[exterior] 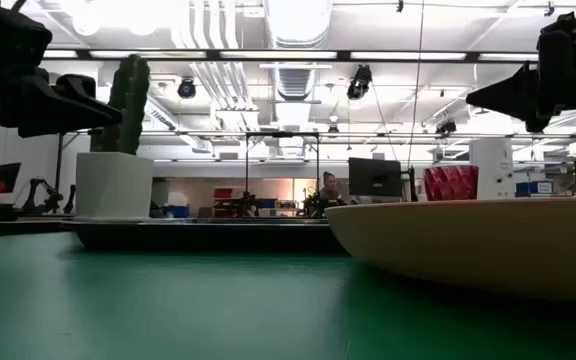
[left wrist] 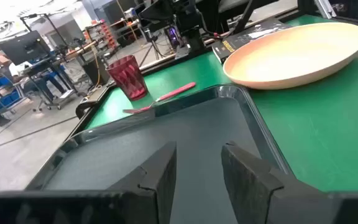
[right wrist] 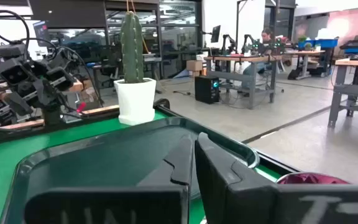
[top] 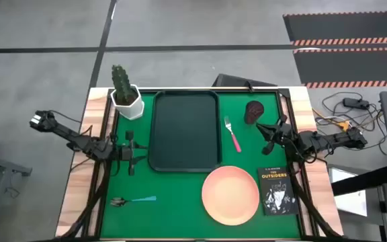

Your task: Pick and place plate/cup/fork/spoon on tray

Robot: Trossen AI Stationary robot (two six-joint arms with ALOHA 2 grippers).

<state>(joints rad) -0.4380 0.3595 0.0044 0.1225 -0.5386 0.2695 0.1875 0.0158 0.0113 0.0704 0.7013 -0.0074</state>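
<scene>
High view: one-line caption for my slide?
Empty tray mid-table; plate, cup, fork, spoon around it.

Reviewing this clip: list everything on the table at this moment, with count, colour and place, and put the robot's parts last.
tray: 1, near-black, far middle of the table, nothing on it
plate: 1, salmon-pink, near side, right of the tray's near corner
cup: 1, dark red, far right, right of the fork
fork: 1, pink handle with silver tines, on the mat just right of the tray
spoon: 1, blue-teal handle, near left
cactus pot: 1, white pot with green cactus, far left corner
book: 1, black, right of the plate
left gripper: 1, dark, open, at the tray's left edge
right gripper: 1, dark, shut, right of the fork
</scene>
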